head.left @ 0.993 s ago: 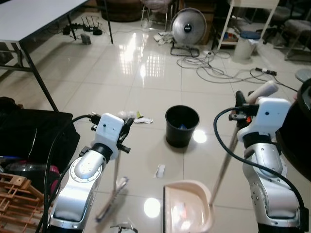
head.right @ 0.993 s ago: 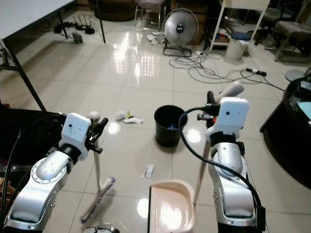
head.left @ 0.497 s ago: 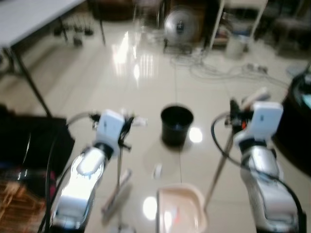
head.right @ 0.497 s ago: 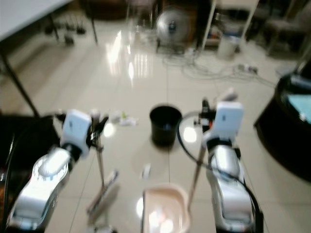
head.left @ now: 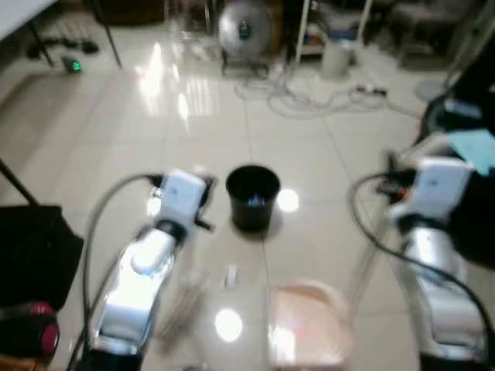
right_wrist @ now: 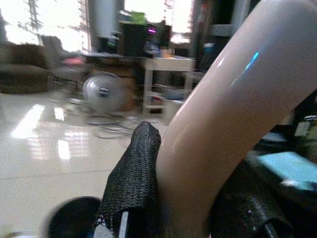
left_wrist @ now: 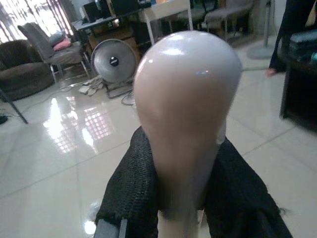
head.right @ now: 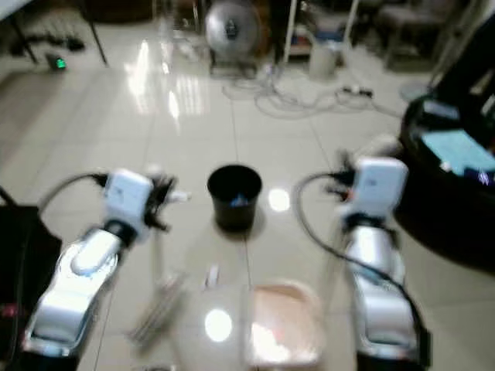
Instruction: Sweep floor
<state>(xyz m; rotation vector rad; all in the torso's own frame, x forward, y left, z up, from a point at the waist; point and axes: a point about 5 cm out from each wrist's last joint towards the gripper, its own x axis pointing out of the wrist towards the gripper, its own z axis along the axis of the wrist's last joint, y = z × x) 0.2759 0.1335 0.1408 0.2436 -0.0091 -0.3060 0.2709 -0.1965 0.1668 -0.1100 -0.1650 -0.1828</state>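
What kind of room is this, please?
Probably a workshop or office-like room with a glossy tiled floor: a floor fan, loose cables and a black bin are visible.

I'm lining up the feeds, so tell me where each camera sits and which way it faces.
Eye views: on the head, facing forward and down at both silver arms, the black bin and dustpan.
Left wrist: along the left gripper, clamping the broom handle.
Right wrist: along the right gripper, clamping the dustpan handle.
Shared: the fan.
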